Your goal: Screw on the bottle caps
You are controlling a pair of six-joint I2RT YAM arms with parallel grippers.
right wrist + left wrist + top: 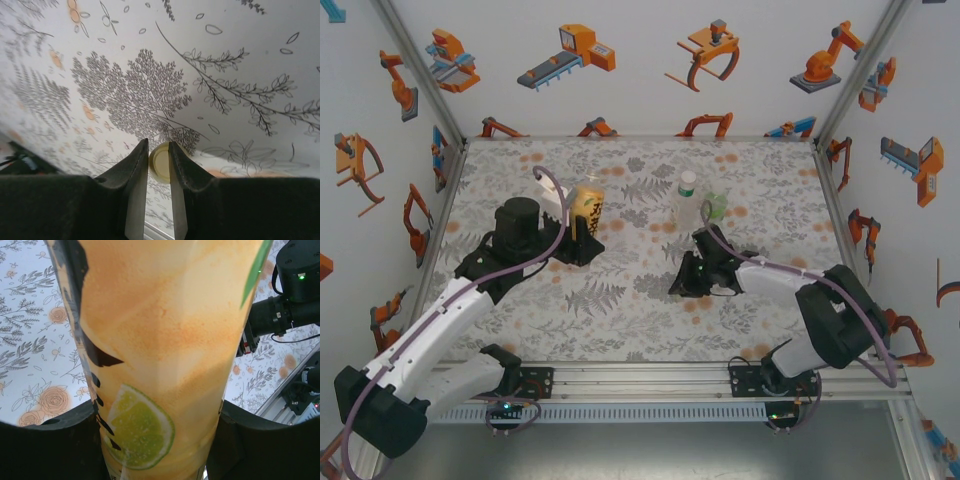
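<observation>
The yellow-orange juice bottle [587, 207] is held up in the air left of centre, and my left gripper [582, 238] is shut on its lower body. In the left wrist view the bottle [165, 340], with a lime slice printed on it, sits between the two black fingers [50, 450] of the left gripper [157, 440]. My right gripper [680, 286] is low over the table in the middle. Its view shows the right gripper [158, 152] part shut, with a pale yellow cap [160, 164] lying flat on the cloth beyond its fingertips. A clear bottle [687, 203] and a short green bottle [717, 207] stand behind it.
The floral cloth [610, 300] covers the table between white walls with orange robot pictures. An aluminium rail [650, 378] runs along the near edge. The right arm's black body [295, 290] shows in the left wrist view, close to the juice bottle's right.
</observation>
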